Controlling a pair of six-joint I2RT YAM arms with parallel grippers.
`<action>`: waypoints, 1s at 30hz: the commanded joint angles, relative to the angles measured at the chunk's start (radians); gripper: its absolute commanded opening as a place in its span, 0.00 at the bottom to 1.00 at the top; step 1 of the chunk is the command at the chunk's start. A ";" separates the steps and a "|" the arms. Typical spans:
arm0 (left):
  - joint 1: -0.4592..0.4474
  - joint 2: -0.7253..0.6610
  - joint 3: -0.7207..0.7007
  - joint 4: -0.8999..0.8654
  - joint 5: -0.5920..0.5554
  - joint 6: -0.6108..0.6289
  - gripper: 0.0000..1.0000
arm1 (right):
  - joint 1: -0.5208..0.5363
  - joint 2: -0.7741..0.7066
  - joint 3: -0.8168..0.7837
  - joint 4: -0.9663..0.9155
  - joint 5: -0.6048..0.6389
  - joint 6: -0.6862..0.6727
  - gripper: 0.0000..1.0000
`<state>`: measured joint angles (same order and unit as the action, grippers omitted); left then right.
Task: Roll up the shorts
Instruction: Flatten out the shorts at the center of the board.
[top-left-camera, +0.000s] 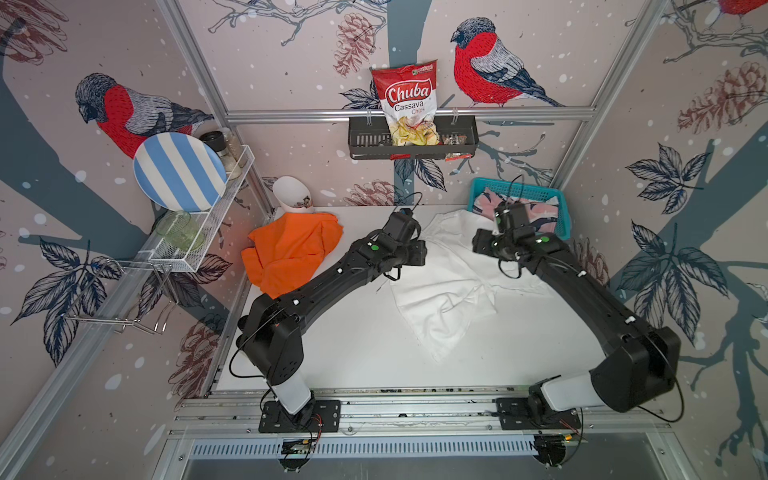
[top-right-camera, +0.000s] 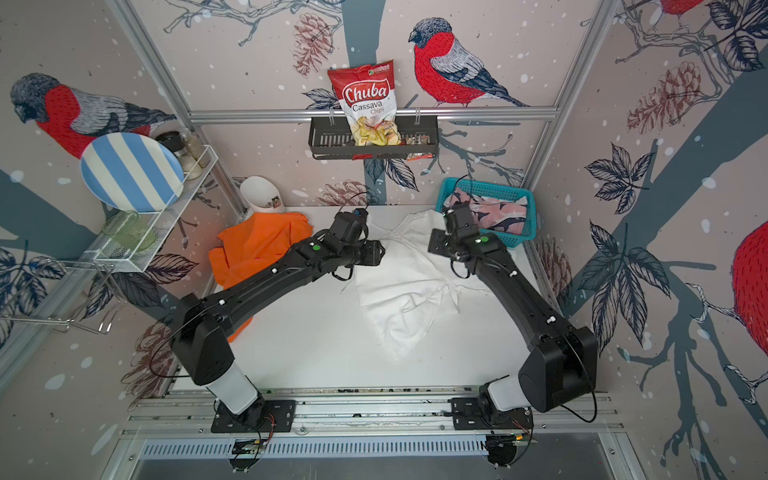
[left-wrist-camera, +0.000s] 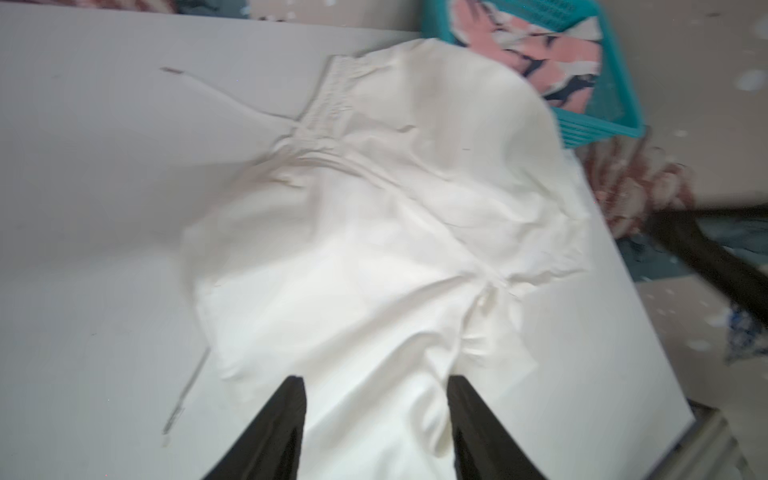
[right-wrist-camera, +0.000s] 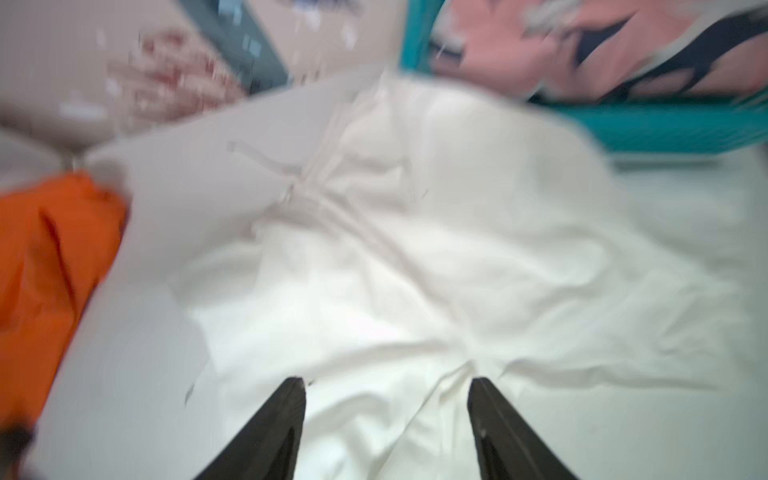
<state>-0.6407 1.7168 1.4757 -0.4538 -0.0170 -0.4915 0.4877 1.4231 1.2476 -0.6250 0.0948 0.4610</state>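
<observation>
Table (top-left-camera: 353, 353): white top, carrying everything; both top views are showing all of it, wrist cams only patches.

L arm (top-left-camera: 332, 278) and R arm (top-left-camera: 582, 291): both are reaching in from the near rail. Their heads are hanging over the white shorts' far half and hiding the fingers in both top views.

White shorts (top-left-camera: 449, 274): lying crumpled and unrolled, centre-right on the table, between the two arm heads. The far edge is sitting just beside the basket; touching or not, can't tell. The L wrist cam is picking up the gathered waistband (left-wrist-camera: 332, 95) and a thin cord (left-wrist-camera: 232, 97) trailing onto bare table. Top views aren't resolving either.

Orange shorts (top-left-camera: 291, 253): lying bunched at the table's left side, partly under the L arm, apart from the white pair. They're showing in the R wrist cam (right-wrist-camera: 41, 270) but not in the L.

Teal basket (top-left-camera: 536, 189): sitting in the far right corner.

Pink shorts (top-left-camera: 540, 216): lying inside the basket, navy/white print. Wrist cams are showing them blurred.

Left gripper (left-wrist-camera: 376, 380): jaws are standing well spread, pinching nothing, with white cloth showing thru the gap. Contact w/ the cloth, can't tell.

Right gripper (right-wrist-camera: 387, 380): jaws are likewise spread, a bit wider, holding nothing and hanging over the white cloth. The pic is too blurred to tell contact.
</observation>
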 joint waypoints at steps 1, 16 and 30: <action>0.111 0.042 -0.008 -0.032 -0.023 0.019 0.57 | 0.192 -0.008 -0.140 0.041 0.010 0.142 0.70; 0.268 0.276 0.171 -0.041 0.138 0.053 0.58 | 0.543 0.196 -0.500 0.174 0.119 0.555 0.74; 0.178 0.481 0.290 -0.069 0.245 0.084 0.61 | -0.473 -0.686 -0.924 0.243 -0.127 0.359 0.00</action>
<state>-0.4438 2.1769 1.7493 -0.5148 0.1951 -0.4191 0.1486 0.8043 0.3355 -0.3466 0.0605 0.8963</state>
